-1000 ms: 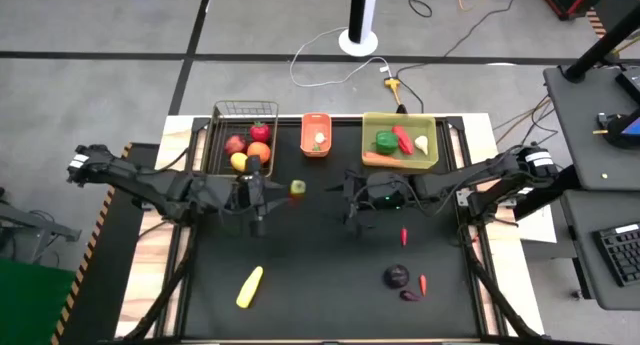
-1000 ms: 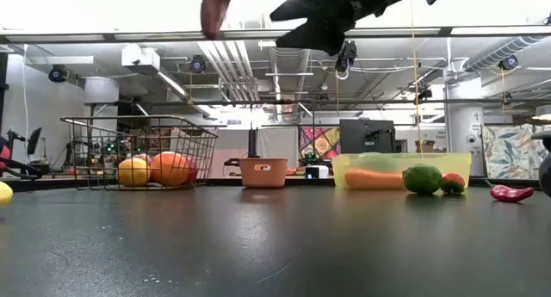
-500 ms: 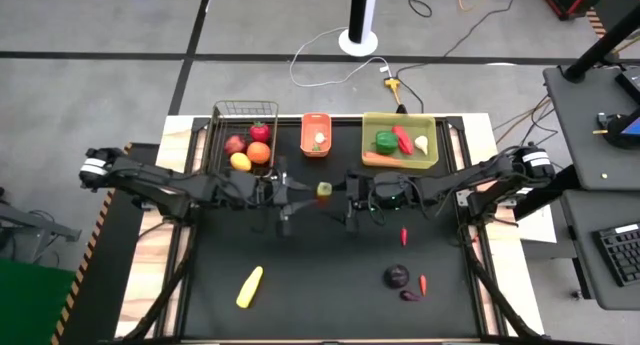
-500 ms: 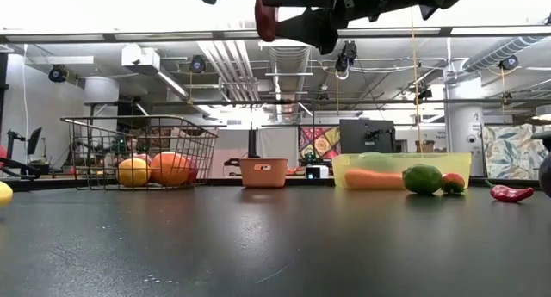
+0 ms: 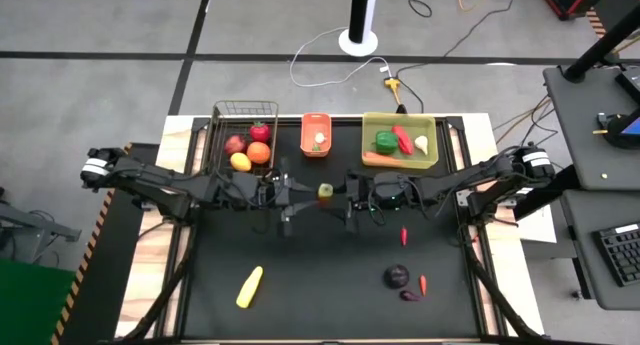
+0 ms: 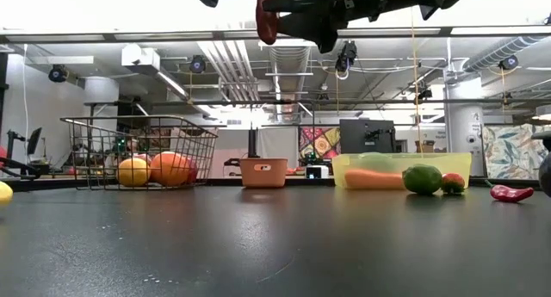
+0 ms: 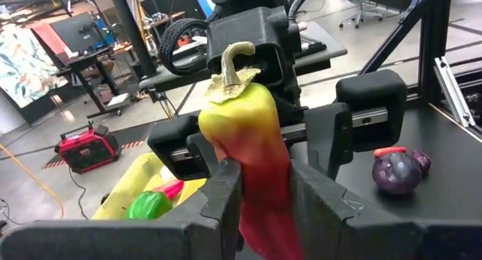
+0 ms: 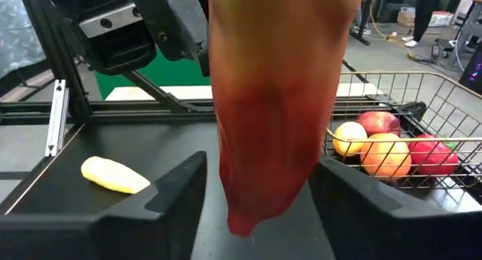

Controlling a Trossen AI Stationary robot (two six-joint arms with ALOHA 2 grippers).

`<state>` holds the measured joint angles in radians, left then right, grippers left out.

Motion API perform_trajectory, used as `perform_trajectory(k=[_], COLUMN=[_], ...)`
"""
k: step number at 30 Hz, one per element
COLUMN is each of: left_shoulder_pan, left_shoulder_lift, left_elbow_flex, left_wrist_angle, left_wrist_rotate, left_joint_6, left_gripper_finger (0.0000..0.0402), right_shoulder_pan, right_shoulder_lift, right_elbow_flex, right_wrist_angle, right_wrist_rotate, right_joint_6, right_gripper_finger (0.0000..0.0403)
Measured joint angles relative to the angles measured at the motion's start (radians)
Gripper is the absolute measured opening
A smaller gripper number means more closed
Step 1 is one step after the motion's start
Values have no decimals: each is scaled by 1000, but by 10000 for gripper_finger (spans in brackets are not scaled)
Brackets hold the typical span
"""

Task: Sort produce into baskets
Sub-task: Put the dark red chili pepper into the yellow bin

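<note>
A pepper (image 5: 325, 191), yellow at the stem and red below, hangs high over the table's middle. My left gripper (image 7: 263, 192) is shut on it. My right gripper (image 8: 260, 192) faces it from the table's right, open, with one finger on each side of the pepper's red lower part. The wire basket (image 5: 225, 110) holds apples, an orange and a lemon. The small orange basket (image 5: 316, 135) and the yellow-green bin (image 5: 400, 116) stand at the far edge. My left gripper pinches the pepper's red lower half (image 7: 263, 177) between its two fingers. The fingers come level from the table's left. The pepper stands upright with its stem up, lifted clear of the table. My right gripper's fingers (image 8: 177, 196) flank the red part; whether they touch it I cannot tell.
On the near half of the table lie a corn cob (image 5: 250, 286), a purple eggplant (image 5: 397, 276) and red chillies (image 5: 404, 235) (image 5: 423, 283). The bin holds a green pepper, a carrot and other pieces. The two arms meet nose to nose over the table's middle.
My left gripper has carried the pepper toward the table's right, bringing it between my right gripper's fingers, then has held still. The pepper stays upright and clear of the table.
</note>
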<state>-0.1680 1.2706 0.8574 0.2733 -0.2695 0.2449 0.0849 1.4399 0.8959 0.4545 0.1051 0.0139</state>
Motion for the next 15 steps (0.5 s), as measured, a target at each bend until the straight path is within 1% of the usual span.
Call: perform_trajectory(k=[9, 12, 15], left_shoulder_pan=[-1, -1, -2], left_shoulder_lift=[1, 1, 0], left_elbow_flex=[-1, -1, -1], left_wrist_angle=[0, 1, 0], left_wrist_rotate=[3, -1, -35], left_joint_6=[-15, -23, -47], left_gripper_finger=[86, 86, 96], right_shoulder_pan=[0, 0, -1], right_shoulder_lift=[0, 0, 0], right_elbow_flex=[3, 5, 5], right_wrist_angle=[-3, -4, -4], right_wrist_rotate=[0, 0, 6], right_joint_6=[-14, -15, -16], right_gripper_finger=[131, 111, 103])
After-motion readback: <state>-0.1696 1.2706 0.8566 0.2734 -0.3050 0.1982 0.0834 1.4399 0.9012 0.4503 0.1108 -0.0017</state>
